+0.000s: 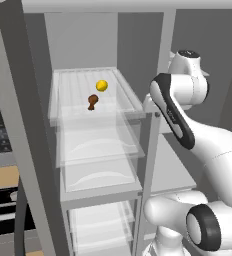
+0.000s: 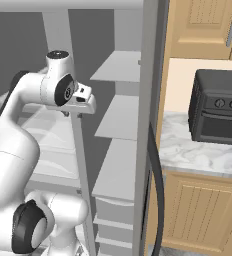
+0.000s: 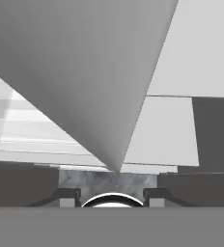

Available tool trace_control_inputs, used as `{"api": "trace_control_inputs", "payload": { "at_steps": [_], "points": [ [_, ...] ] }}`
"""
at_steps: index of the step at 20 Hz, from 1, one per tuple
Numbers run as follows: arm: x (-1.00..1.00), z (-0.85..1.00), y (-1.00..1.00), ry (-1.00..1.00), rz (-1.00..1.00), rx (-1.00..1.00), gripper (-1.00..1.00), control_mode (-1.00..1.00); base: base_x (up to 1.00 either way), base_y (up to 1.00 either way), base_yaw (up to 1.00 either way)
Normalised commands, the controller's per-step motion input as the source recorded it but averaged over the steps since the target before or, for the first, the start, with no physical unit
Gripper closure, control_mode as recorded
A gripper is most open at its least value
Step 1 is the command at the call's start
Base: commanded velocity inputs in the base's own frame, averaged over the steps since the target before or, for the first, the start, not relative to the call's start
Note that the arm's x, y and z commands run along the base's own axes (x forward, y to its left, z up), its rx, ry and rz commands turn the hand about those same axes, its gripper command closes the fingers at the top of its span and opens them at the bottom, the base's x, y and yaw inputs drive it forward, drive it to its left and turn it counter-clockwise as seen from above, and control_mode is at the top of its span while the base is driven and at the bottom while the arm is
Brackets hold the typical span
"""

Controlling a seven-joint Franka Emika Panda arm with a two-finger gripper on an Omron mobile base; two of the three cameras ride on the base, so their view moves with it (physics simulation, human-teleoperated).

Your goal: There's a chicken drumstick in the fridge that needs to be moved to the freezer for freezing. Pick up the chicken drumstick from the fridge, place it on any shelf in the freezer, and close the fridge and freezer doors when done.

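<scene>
The chicken drumstick (image 1: pixel 92 101) is brown and lies on the top glass shelf (image 1: pixel 70 112) of the open fridge compartment, in the left base view. My hand (image 2: pixel 82 99) is raised to that shelf's height at the upright divider (image 1: pixel 148 175) between the two compartments, to the right of the drumstick and apart from it. In the hand view, the gripper (image 3: pixel 112 195) has its jaws apart with nothing between them, and it faces the divider's edge and pale shelves. The compartment right of the divider holds plain grey shelves (image 2: pixel 119 66).
A yellow round fruit (image 1: pixel 102 85) sits just behind the drumstick on the same shelf. An open door (image 1: pixel 15 150) stands at the left and another door's edge (image 2: pixel 149 125) at the right. A black toaster oven (image 2: pixel 218 107) stands on the marble counter (image 2: pixel 188 150).
</scene>
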Motion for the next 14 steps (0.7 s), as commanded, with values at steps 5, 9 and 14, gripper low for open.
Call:
{"api": "trace_control_inputs", "payload": {
  "at_steps": [5, 9, 14],
  "points": [
    [-0.50, 0.00, 0.40, -0.05, 0.05, 0.00, -1.00, -1.00, 0.00, 0.00, 0.00],
    [-0.31, 0.01, 0.80, -0.14, 0.01, 0.00, -1.00, -1.00, 0.00, 0.00, 0.00],
    [0.07, 0.05, 0.79, -0.09, 0.00, 0.00, -1.00, -1.00, 0.00, 0.00, 0.00]
  ]
}}
